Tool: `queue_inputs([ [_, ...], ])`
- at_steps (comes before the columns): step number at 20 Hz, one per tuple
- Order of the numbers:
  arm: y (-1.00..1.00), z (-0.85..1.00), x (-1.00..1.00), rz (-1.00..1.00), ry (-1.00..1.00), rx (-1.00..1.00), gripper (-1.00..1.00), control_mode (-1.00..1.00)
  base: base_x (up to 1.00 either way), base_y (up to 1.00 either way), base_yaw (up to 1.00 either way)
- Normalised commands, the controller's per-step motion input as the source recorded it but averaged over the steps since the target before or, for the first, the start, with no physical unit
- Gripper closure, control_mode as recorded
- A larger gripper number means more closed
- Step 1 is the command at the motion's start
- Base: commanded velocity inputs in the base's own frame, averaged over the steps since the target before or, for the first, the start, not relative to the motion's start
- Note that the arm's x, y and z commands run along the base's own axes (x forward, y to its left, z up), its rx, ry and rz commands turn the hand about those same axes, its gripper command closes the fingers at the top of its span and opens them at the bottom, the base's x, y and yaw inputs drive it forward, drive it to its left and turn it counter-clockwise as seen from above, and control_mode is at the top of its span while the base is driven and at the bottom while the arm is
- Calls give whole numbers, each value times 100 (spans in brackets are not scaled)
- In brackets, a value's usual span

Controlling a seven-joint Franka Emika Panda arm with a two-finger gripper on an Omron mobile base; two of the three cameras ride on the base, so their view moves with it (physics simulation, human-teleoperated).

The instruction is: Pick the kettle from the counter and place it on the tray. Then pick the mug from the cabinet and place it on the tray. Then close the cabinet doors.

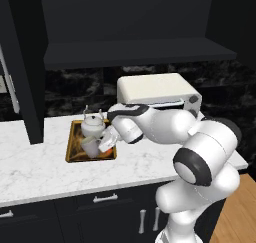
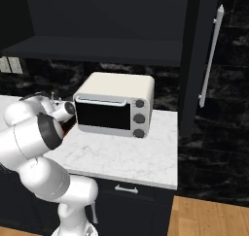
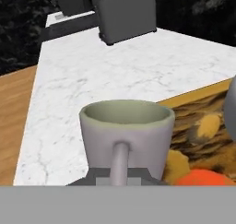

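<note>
**Me:** My claw (image 1: 104, 143) sits left of centre in the left base view, closed nearly all the way on the handle of the small off-white cylindrical mug (image 1: 90, 146) with the greenish inside. In the hand view that handle runs straight down between my tips, at the bottom middle of the frame.

**Partner:** Where is the mug relative to the tray?

**Me:** Over the rectangular dark brown tray (image 1: 72, 143) with the golden-wood rim, at its near end. Whether its base touches the tray yet, I cannot tell. The squat white-grey kettle (image 1: 93, 126) with the wire handle already stands on the tray, just behind the mug.

**Partner:** So which step is this?

**Me:** The second placing, I judge: kettle done, mug nearly down. Next I must lower until it rests, part the jaws, and back off along the handle without nudging the kettle.

**Partner:** And then?

**Me:** The tall black panelled cabinet doors (image 2: 190, 60) stand open; one fills the upper right of the right base view with its long silver bar handle (image 2: 210, 55). Both need swinging shut above the white marble counter (image 1: 40, 162).
</note>
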Motion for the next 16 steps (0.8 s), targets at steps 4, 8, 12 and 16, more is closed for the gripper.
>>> queue_inputs([
  [4,15,-5,12,0,-18,0,100,-100,0,0,0],
  [8,6,-5,19,0,-17,1,100,-100,0,0,0],
  [12,0,-11,22,0,-9,4,100,-100,0,0,0],
  [16,0,-16,18,0,-1,8,100,-100,0,0,0],
])
